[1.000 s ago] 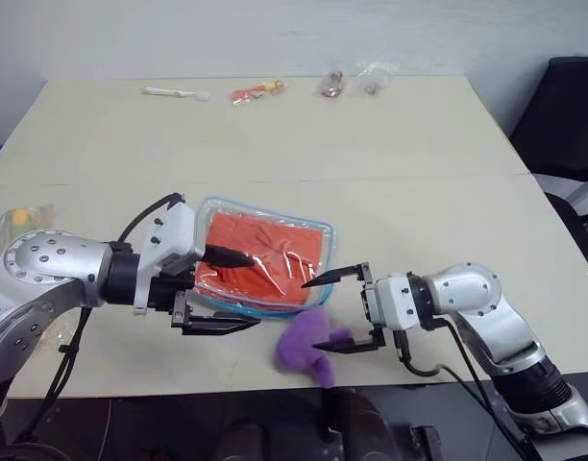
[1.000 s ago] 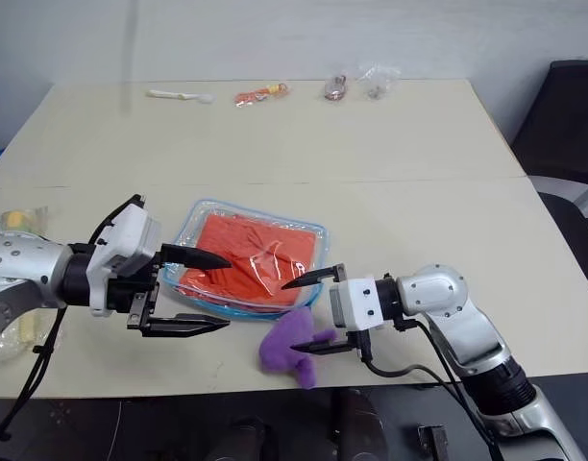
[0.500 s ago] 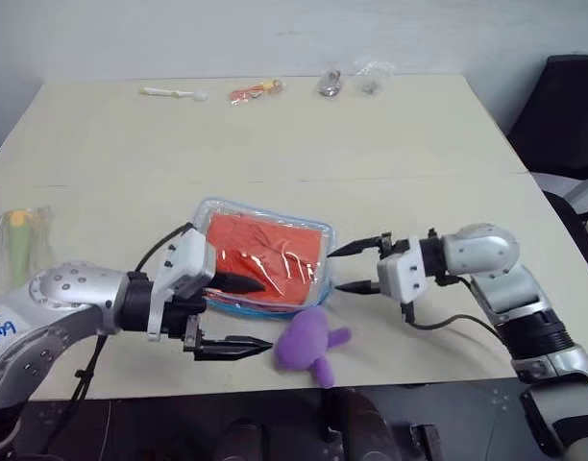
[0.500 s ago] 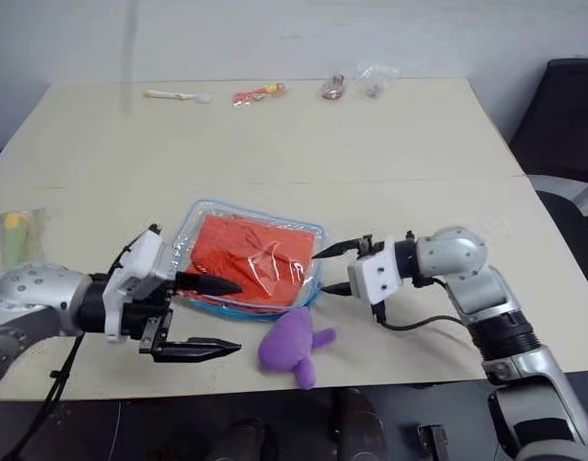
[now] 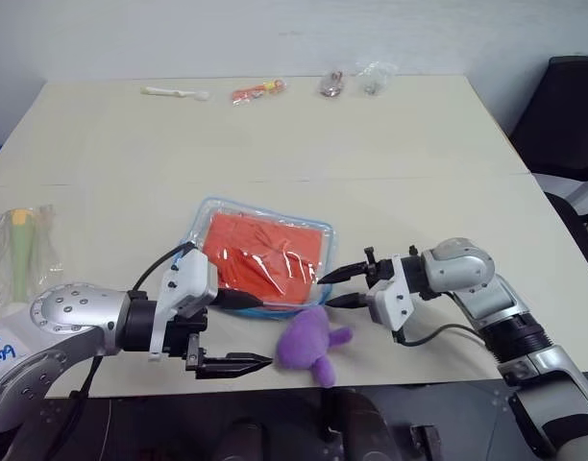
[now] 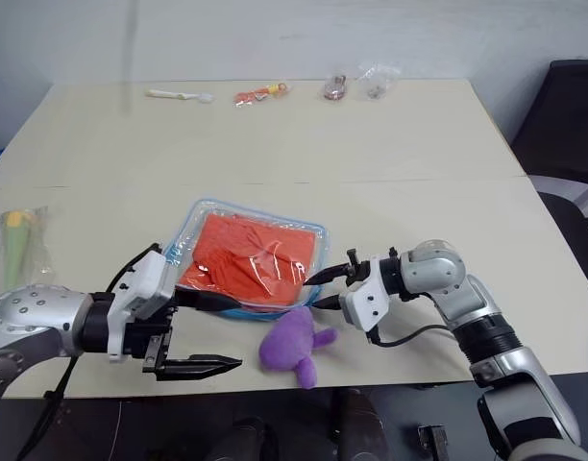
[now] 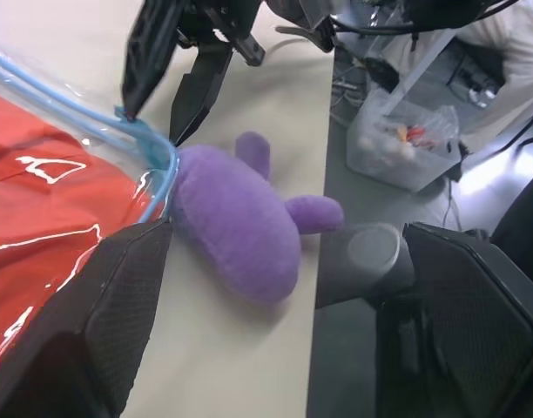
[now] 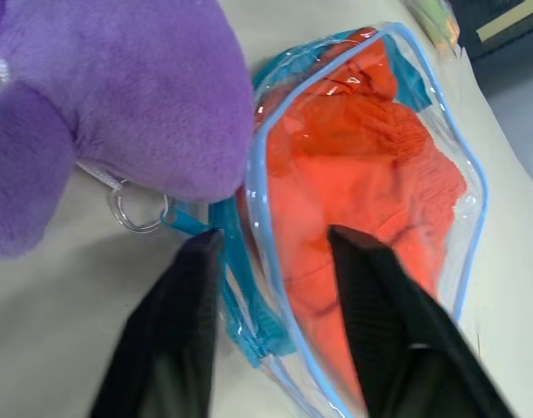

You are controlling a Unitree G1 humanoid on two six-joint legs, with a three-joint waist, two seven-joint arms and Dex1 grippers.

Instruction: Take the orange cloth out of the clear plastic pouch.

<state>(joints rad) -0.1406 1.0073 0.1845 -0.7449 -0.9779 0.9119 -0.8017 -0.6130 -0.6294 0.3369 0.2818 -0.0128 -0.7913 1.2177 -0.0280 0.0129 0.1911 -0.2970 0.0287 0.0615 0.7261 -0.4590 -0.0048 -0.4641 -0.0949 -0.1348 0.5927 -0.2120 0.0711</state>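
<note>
The clear plastic pouch (image 5: 209,217) with light blue trim lies flat near the table's front, and the orange cloth (image 5: 265,259) fills it. My right gripper (image 5: 325,291) is at the pouch's near right corner. Its narrowed jaws straddle the blue trim (image 8: 258,218), one finger over the pouch's top and one beside its edge, with a gap still showing. My left gripper (image 5: 248,331) stands wide open at the near left corner. Its upper finger lies over the pouch's edge and its lower finger is over the table near its front edge.
A purple plush toy (image 5: 308,341) lies against the pouch's near edge, between the two grippers. A thin clear bag holding a green brush (image 5: 20,252) is at the far left. Small items (image 5: 256,91) line the far edge. A black chair (image 5: 563,106) stands to the right.
My right gripper rolled, moved from over the purple toy to the pouch's corner, and its jaws narrowed. My left gripper sank a little toward the table's front, still wide open.
</note>
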